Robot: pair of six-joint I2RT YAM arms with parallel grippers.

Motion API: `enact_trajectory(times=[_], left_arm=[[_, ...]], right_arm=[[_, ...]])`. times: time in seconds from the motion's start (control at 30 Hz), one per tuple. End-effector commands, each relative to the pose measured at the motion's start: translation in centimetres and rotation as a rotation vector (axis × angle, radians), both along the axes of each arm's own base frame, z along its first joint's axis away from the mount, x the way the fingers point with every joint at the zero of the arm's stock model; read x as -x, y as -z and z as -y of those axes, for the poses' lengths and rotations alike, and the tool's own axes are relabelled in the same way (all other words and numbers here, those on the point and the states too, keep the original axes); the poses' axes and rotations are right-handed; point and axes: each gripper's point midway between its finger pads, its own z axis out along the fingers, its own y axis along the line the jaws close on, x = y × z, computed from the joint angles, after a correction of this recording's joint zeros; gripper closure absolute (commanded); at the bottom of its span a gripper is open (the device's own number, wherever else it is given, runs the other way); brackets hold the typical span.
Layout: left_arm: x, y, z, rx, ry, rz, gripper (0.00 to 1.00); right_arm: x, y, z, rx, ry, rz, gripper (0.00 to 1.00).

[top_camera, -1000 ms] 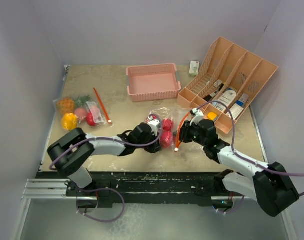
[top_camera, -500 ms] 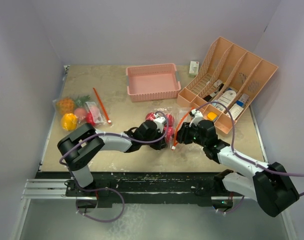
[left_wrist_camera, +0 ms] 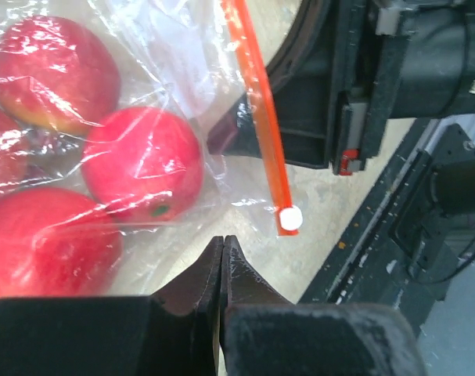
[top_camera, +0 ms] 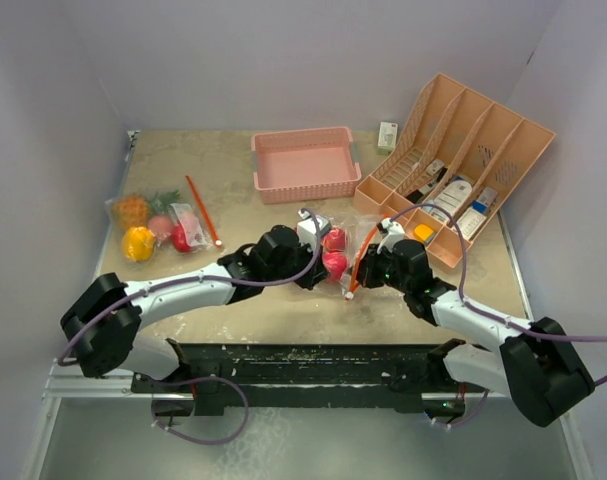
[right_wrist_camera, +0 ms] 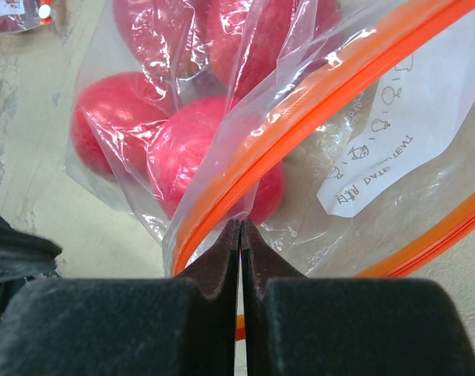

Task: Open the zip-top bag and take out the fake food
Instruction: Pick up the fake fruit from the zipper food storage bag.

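Reaching in past the orange zip strip (right_wrist_camera: 315,100) of the zip-top bag (right_wrist_camera: 362,176), the right gripper (right_wrist_camera: 241,235) is closing its jaws at the lower middle of its wrist view. The left gripper (left_wrist_camera: 222,252) is shut and empty beside the bag's red round fruits (left_wrist_camera: 142,168), which are sitting inside at the top view's centre.

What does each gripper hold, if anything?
Neither holds the zip-top bag. The right gripper reaches into its mouth past the orange zip strip; the left gripper is empty near the red fruits.
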Motion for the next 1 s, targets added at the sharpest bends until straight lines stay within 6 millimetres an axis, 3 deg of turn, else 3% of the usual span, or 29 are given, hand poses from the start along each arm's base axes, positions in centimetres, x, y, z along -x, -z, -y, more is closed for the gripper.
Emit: enact_trajectory(times=[0.0,0.13,0.27,0.37,0.5,0.63,0.7,0.77,0.87,0.97], left_arm=[[-2.3,1.3,-0.8,-0.102,-0.061,0.055,1.00],[-4.0,2.3,0.1,-0.093,-0.069,0.056,1.00],[-4.9,5.0,0.8,-0.141,-0.069,0.026,1.00],[-5.8,6.5,1.2,-0.150,-0.084,0.016,1.00],[-6.5,6.7,1.6,-0.143,-0.087,0.029,1.00],[-7.0,7.1,1.7,-0.153,-0.090,0.035,1.00],[-7.0,7.0,1.7,-0.149,-0.085,0.032,1.00],[-6.7,6.4,1.6,-0.140,-0.081,0.034,1.00],[-6.3,4.3,1.1,-0.114,-0.078,0.056,1.00],[-5.9,1.3,0.5,-0.089,-0.081,0.087,1.00]], right_arm=[[-0.7,-1.2,-0.2,-0.021,0.016,0.049,0.98],[-0.6,-1.3,0.1,-0.017,0.023,0.051,0.97],[-0.5,-1.7,0.4,-0.017,0.035,0.064,0.87],[-0.4,-2.0,0.4,-0.022,0.033,0.077,0.67],[-0.6,-1.9,0.4,-0.016,0.031,0.080,0.40],[-1.3,-1.7,0.4,0.000,0.045,0.083,0.32],[-1.7,-1.6,0.3,0.008,0.049,0.082,0.38],[-2.0,-1.8,0.2,0.010,0.053,0.082,0.54],[-2.4,-2.2,0.4,0.012,0.075,0.092,0.85],[-2.7,-2.4,0.8,0.027,0.095,0.098,1.00]])
